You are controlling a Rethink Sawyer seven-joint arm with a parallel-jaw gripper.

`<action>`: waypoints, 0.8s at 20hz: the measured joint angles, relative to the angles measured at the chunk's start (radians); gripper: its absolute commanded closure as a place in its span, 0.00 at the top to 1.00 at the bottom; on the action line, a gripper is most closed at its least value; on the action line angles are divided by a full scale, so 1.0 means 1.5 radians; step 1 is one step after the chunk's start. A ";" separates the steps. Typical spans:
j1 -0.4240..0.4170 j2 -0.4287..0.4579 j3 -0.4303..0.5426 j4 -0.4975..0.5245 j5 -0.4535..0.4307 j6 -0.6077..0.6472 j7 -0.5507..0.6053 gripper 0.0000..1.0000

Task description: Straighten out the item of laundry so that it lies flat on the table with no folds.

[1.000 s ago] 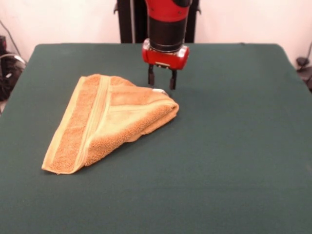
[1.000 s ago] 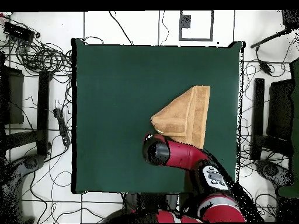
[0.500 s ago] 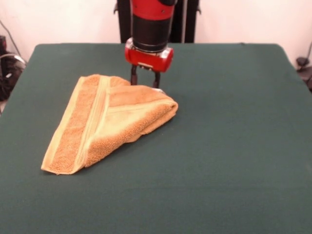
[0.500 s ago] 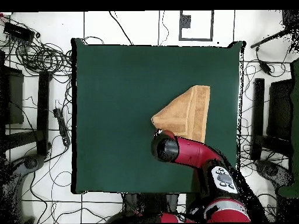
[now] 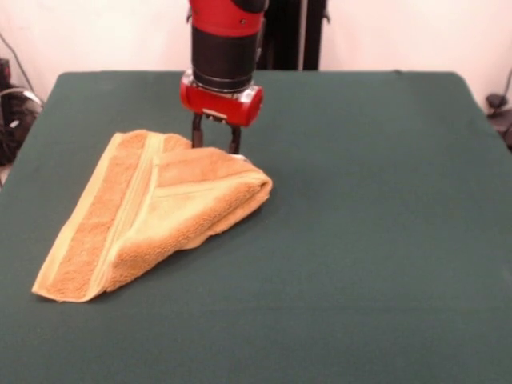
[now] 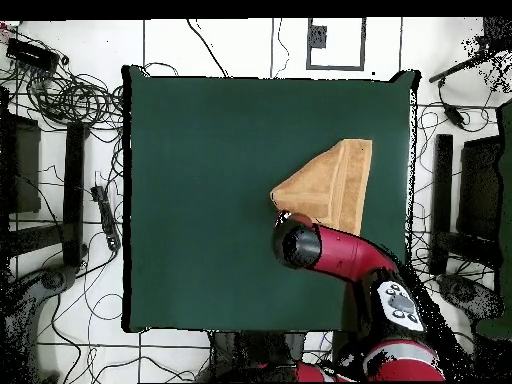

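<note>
The item of laundry point(image 5: 152, 208) is a golden-orange towel folded over into a rough triangle on the left half of the green table point(image 5: 384, 240). Its paler bands run along the left side. My gripper point(image 5: 215, 144) comes straight down at the towel's far edge, near the thick folded corner. Its two dark fingers point(image 5: 196, 132) stand apart, and their tips are hidden behind the cloth. In the overhead view the towel point(image 6: 330, 190) lies near the right edge of the table point(image 6: 200, 180). There the red arm's end point(image 6: 297, 245) covers the gripper.
Cables point(image 6: 70, 95) and dark stands point(image 6: 445, 190) lie on the floor around the table. In the overhead view the towel's banded side reaches close to the table's right edge point(image 6: 408, 190).
The gripper has moved left in the front view along the towel's far edge. The towel has slid left along with it, keeping its folded shape.
</note>
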 measured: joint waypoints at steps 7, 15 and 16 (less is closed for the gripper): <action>-0.011 -0.001 0.001 -0.013 0.000 0.007 0.000 1.00; -0.057 -0.010 0.033 -0.003 0.000 0.009 0.000 1.00; -0.066 -0.012 0.041 0.001 0.000 0.009 0.000 1.00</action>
